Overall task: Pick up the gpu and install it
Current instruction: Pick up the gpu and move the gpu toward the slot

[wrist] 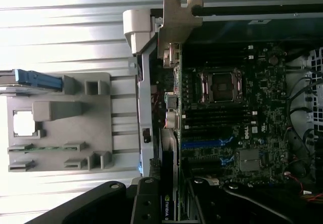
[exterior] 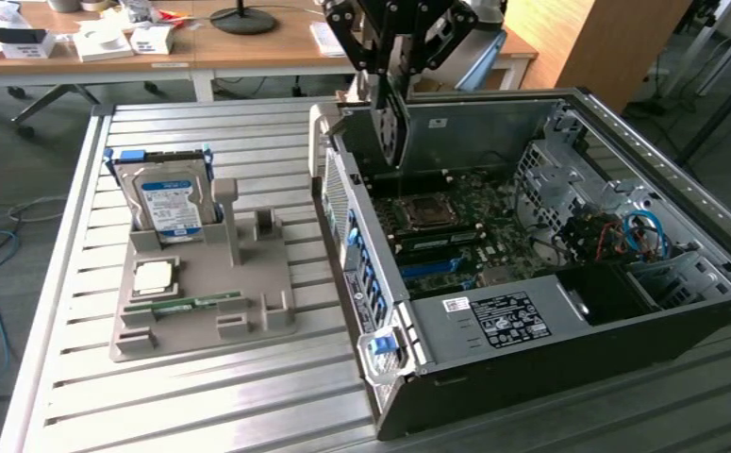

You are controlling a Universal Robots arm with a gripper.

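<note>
One gpu [exterior: 394, 137], NVIDIA-marked, clamped upright in your part-closed jaws at 12 o'clock, ext. view, over open PC case [exterior: 567, 377]; mobo [wrist: 262, 108] reads DELL.

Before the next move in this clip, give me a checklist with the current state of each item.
1. gpu gripped by the jaws: ok, it hangs edge-down from them.
2. gpu off the grey holder: ok; the holder carries the hard drive and memory stick.
3. gpu above the open case: ok, near the wall that faces the holder.
4. gpu seated in the motherboard: not ok, it is above the board.
5. gpu lined up with a slot: cannot tell.
6. Blue slots free of cables: ok.
</note>
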